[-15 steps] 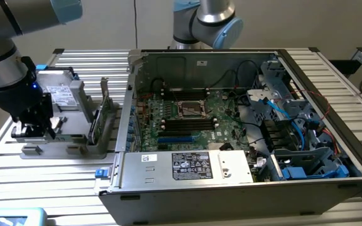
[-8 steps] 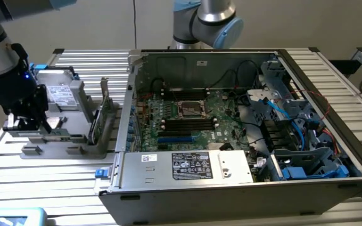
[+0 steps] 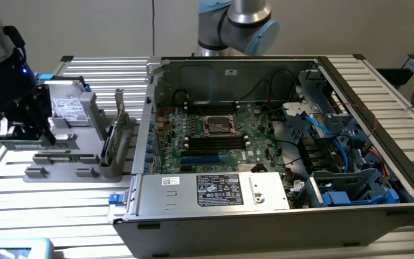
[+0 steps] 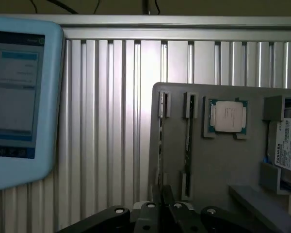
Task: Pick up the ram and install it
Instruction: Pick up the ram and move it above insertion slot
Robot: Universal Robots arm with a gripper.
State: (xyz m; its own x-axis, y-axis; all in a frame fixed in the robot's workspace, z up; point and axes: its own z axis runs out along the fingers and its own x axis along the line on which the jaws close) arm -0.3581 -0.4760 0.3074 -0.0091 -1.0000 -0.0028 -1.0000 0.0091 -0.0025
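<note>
My gripper hangs just above the grey parts holder at the exterior view's left. Its fingers are shut on the ram, a long narrow greenish stick held level a little above the holder's slots. In the wrist view the dark fingertips stand close together over the holder, in line with one of its two long slots. The open computer case lies to the exterior view's right. Its motherboard has black memory slots beside the processor socket.
A processor chip and a hard drive rest on the holder. A larger card stands upright at the holder's edge nearest the case. A blue-framed screen lies on the ribbed metal table. Cables and drive cages fill the case's right side.
</note>
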